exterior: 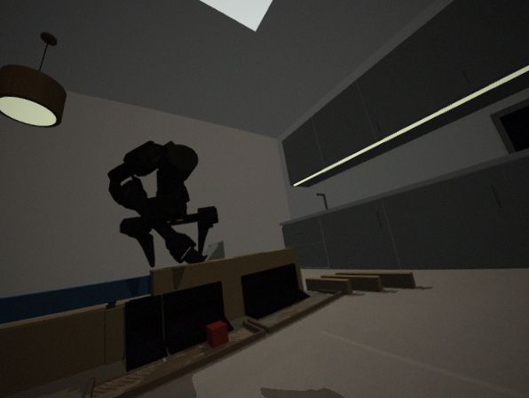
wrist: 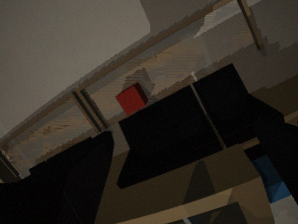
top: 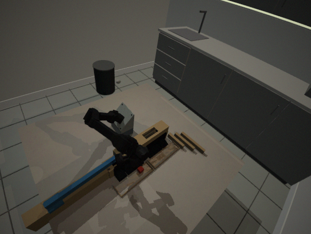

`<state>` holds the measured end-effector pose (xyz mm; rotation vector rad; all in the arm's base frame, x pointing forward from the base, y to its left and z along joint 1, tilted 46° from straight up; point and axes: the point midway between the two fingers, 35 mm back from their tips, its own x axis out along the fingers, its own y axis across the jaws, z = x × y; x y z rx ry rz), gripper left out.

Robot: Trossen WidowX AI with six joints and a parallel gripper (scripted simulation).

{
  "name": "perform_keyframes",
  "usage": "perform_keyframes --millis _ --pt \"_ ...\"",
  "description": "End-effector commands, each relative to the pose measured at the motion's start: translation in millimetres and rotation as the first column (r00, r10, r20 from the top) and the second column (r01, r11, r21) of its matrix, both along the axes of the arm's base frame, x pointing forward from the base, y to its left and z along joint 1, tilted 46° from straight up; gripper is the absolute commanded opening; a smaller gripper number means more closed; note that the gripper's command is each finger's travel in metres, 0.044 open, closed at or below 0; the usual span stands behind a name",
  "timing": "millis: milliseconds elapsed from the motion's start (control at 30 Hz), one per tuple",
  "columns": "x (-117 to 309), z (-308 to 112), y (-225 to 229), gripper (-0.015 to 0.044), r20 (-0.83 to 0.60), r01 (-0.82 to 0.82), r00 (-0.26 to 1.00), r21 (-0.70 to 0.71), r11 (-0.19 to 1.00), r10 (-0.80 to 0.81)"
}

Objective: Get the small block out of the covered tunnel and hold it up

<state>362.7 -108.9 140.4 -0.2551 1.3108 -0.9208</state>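
Now, red block in shallow tray, beside tunnel; pincer wide open, gripping nothing.

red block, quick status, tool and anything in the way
Tool open, nothing held, above the tunnel. Red block out, resting in the tray. Nothing seen covering the block.

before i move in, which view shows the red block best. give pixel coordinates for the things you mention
The exterior view: the red block [top: 140,170] [exterior: 217,334] [wrist: 132,99] stands unobstructed there, its front and top visible. The wrist view shows it partly cut off by a black panel; the top view shows it small.
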Motion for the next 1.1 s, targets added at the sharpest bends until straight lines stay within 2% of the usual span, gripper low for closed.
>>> perform_keyframes --millis 0,67,1067 --pt "15.2 -38.0 43.9 0.044 -0.293 -0.196 0.935 0.037 0.98 0.198" --pt "16.5 -44.0 50.7 0.044 -0.337 -0.225 0.914 0.045 0.973 0.227" --pt "20.2 -71.2 25.6 0.044 -0.334 -0.226 0.914 0.052 0.973 0.23"
